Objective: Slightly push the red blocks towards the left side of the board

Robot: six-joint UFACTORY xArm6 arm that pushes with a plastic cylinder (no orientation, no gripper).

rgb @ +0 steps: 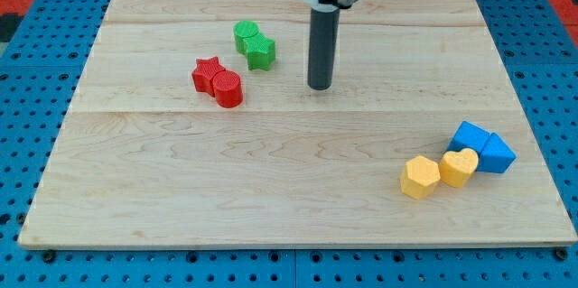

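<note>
A red star block (207, 73) and a red round block (228, 88) touch each other left of the board's middle, the star up and to the left. My tip (320, 86) rests on the board to the right of the red pair, about a hundred pixels from the round block and at about its height. The rod rises straight up to the arm at the view's top.
Two green blocks (255, 44) touch each other just above and right of the red pair, left of the rod. Two blue blocks (482, 147) and two yellow blocks (439, 172) cluster at the lower right. The wooden board (289, 207) lies on a blue pegboard.
</note>
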